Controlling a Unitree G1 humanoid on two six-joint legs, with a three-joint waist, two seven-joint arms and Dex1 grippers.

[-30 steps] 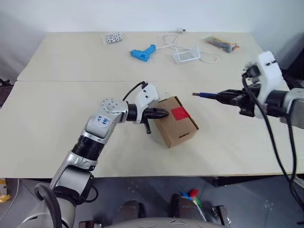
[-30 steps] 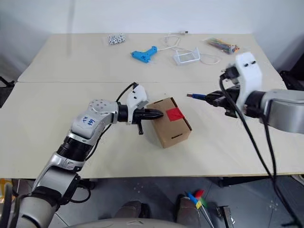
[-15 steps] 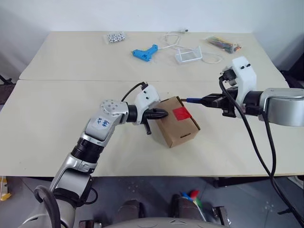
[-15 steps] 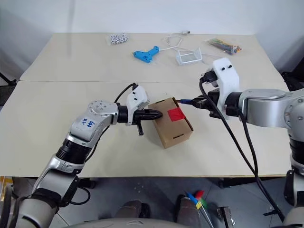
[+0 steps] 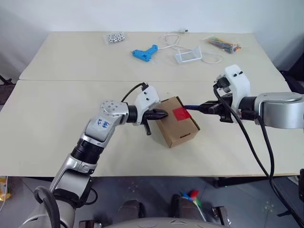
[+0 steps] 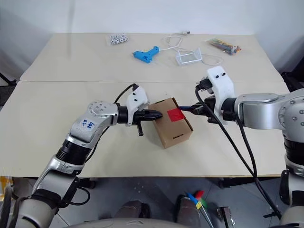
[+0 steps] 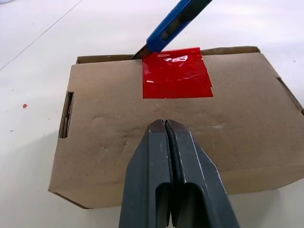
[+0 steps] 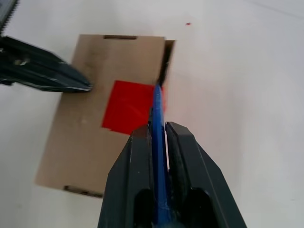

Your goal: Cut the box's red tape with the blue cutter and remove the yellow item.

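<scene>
The brown box (image 5: 182, 131) lies closed on the table, with the red tape (image 5: 180, 113) on its top face. My left gripper (image 5: 165, 114) is shut, and its tip presses on the box's top at the left end (image 7: 164, 124). My right gripper (image 5: 206, 108) is shut on the blue cutter (image 5: 192, 107). The cutter's blade tip touches the box's top right edge, at the edge of the red tape (image 7: 176, 73). In the right wrist view the blue cutter (image 8: 157, 118) runs out between the fingers to that flap seam. The yellow item is in sight at the bottom left of the eye views.
At the table's far side lie a light-blue pistol-shaped tool (image 5: 144, 52), a clear plastic holder (image 5: 188, 55) with a white cable (image 5: 171, 39), a small bag of beads (image 5: 113, 37) and a bundle of coloured sticks (image 5: 222, 44). A seam crosses the table behind the box.
My right gripper has carried the cutter left and down, from the open table beside the box until the blade tip meets the tape's edge. The left gripper has stayed on the box.
</scene>
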